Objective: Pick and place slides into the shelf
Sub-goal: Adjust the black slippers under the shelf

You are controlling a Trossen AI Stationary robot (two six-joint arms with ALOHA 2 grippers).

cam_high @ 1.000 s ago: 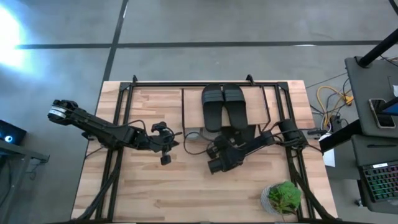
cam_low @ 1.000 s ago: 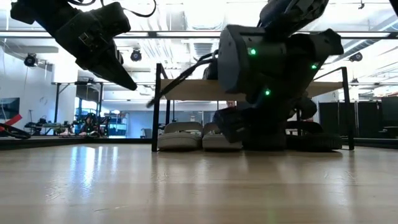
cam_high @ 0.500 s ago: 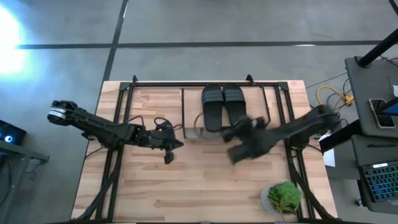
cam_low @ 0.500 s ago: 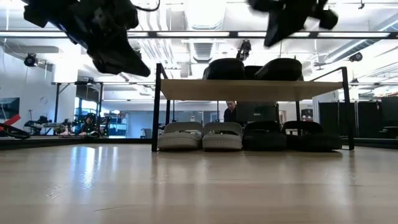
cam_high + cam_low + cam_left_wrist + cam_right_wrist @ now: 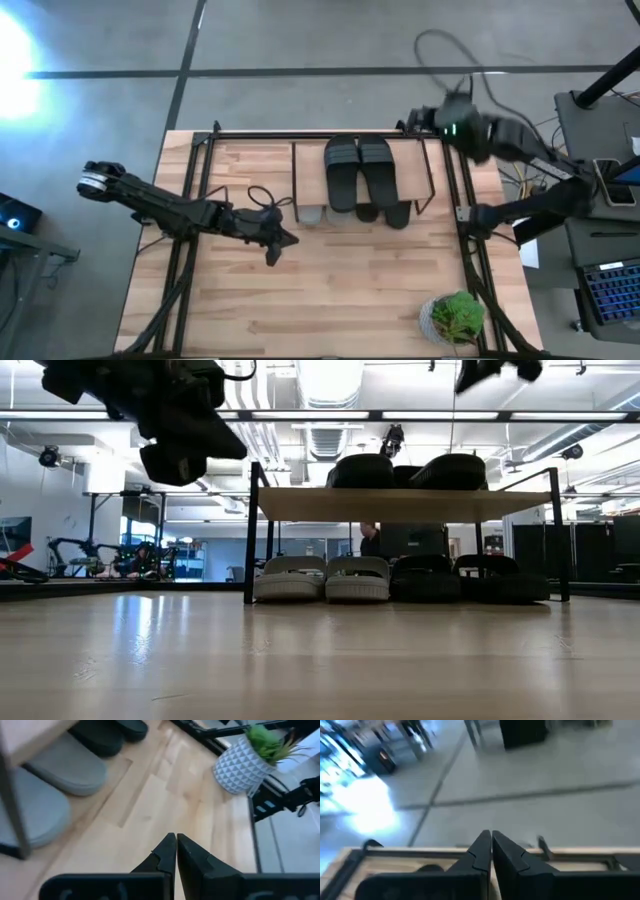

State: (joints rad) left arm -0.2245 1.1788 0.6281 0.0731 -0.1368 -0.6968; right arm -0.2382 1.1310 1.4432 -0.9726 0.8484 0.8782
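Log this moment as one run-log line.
slides: all six on shelf | left pincer: shut, empty, beside shelf | right pincer: shut, empty, raised

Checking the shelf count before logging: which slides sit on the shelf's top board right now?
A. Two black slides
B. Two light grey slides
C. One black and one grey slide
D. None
A: a pair of black slides lies side by side on the shelf top board, while the grey slides sit underneath on the table.
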